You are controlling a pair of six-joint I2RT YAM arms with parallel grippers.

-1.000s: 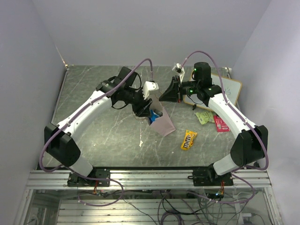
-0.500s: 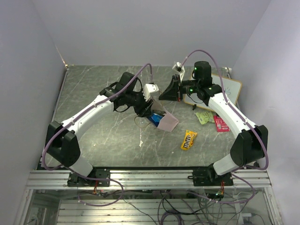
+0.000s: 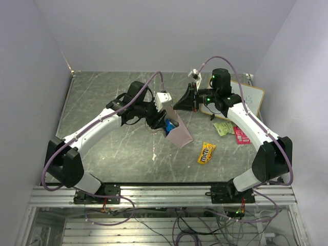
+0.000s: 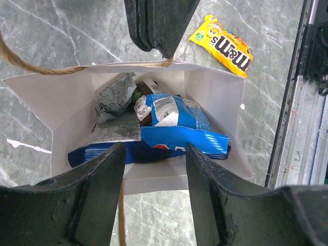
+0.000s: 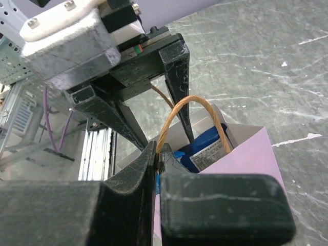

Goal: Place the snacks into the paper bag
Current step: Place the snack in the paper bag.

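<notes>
Paper bag (image 3: 180, 135) is hanging above the counter (image 3: 102, 105), right claw (image 5: 157, 154) clenching its rim, seemingly at the handle (image 5: 197, 110); left claw (image 4: 155, 148) is hanging released over the bag's mouth, blue-white packet (image 4: 179, 123) lying inside, yellow M&M's (image 3: 206, 152) beside the bag

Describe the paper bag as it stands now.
The paper bag is pale pink outside, white inside, with brown twine handles. It hangs open above the table, leaning, holding blue and silver packets. The right gripper pinches its rim; the open left gripper hovers over its mouth.
</notes>
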